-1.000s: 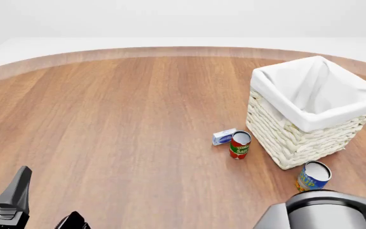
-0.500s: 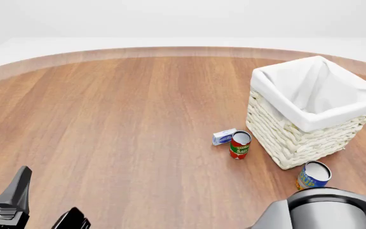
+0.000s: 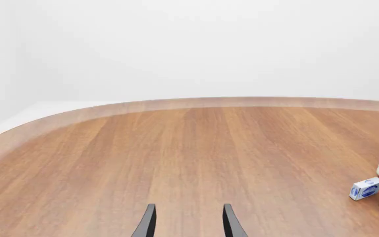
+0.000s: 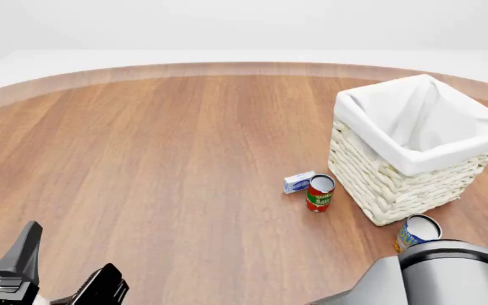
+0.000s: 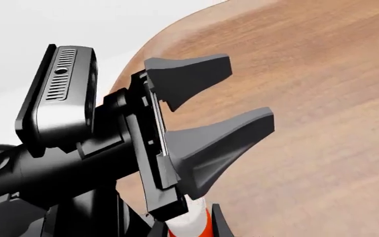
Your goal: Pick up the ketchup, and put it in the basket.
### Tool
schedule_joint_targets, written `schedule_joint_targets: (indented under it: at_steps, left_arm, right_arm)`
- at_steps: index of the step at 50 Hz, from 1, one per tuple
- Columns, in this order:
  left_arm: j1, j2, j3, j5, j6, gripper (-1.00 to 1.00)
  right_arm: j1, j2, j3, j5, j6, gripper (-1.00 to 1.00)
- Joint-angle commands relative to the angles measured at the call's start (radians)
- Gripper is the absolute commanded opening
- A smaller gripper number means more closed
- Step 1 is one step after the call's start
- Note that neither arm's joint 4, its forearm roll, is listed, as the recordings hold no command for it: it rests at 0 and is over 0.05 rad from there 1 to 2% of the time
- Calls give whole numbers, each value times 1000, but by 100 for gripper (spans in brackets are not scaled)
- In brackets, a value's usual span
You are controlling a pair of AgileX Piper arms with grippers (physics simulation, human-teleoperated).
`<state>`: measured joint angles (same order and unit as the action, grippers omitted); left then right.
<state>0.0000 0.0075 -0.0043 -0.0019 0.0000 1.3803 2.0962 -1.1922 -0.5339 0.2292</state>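
Ketchup peeks in at bottom middle of right wrist view, betw. right gripper fingers. They sit close on both sides; can't tell if they squeeze. Left gripper is open w/ nothing. Best: grip firm, lift straight up, then go to basket, mid right in front view.

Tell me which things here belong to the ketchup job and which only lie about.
For the job: ketchup bottle, between the right pincer's fingertips; basket.
Lying about: red-and-green can; blue-and-orange can, partly hidden; small white-and-blue box.
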Motion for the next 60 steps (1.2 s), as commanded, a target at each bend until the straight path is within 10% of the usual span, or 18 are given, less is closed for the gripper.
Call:
schedule_joint_targets:
  at_steps: [1, 60]
  left_arm:
    - [0, 0, 0, 0, 0, 100]
    - [0, 0, 0, 0, 0, 100]
  right_arm:
    - [-32, -7, 4, -11, 22, -100]
    - [-361, -258, 103, -94, -26, -100]
